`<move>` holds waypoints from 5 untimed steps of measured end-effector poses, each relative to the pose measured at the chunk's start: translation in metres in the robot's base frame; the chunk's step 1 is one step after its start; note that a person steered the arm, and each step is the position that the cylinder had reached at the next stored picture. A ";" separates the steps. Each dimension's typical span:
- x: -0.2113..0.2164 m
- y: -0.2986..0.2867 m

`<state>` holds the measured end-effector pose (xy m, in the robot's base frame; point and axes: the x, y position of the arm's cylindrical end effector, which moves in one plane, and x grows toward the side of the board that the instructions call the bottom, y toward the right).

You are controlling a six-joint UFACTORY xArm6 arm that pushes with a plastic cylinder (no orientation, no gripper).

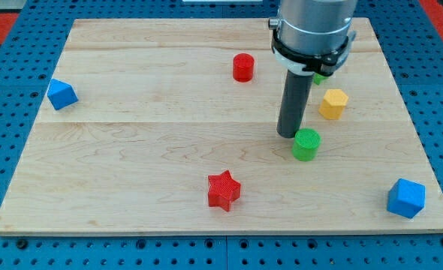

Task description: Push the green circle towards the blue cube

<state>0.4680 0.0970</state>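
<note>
In the camera view, a pale wooden bench [169, 150] made of joined planks is seen filling most of the frame, laid on a blue perforated base [206, 255] whose rows of holes are seen along the view's bottom and sides; a red patch of the same perforated kind is seen at each of the view's top corners. No hand is carried by the arm: a grey cylindrical body with a black ring is seen coming down from the view's top right, and a straight dark rod is ended by my tip [287, 136], which rests on the bench just at the upper left of the green circle [306, 144], touching it or nearly so. The green circle is found right of centre, standing upright. One blue cube [407, 198] is seen near the bench's lower right corner, well apart from the green circle, with bare wood between them. A blue triangular block is placed at the bench's left edge, far across the bench. A yellow block [333, 103], roughly hexagonal, is set near the rod on its right, above the green circle. A red cylinder [242, 67] stands towards the view's top, left of the arm, and a red star [223, 190] lies low in the middle. A small piece of green is glimpsed behind the arm's ring, its shape not to be told.
</note>
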 end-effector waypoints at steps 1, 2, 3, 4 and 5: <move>0.007 -0.018; 0.017 -0.031; 0.018 -0.003; 0.018 0.030; 0.018 0.050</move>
<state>0.4856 0.1473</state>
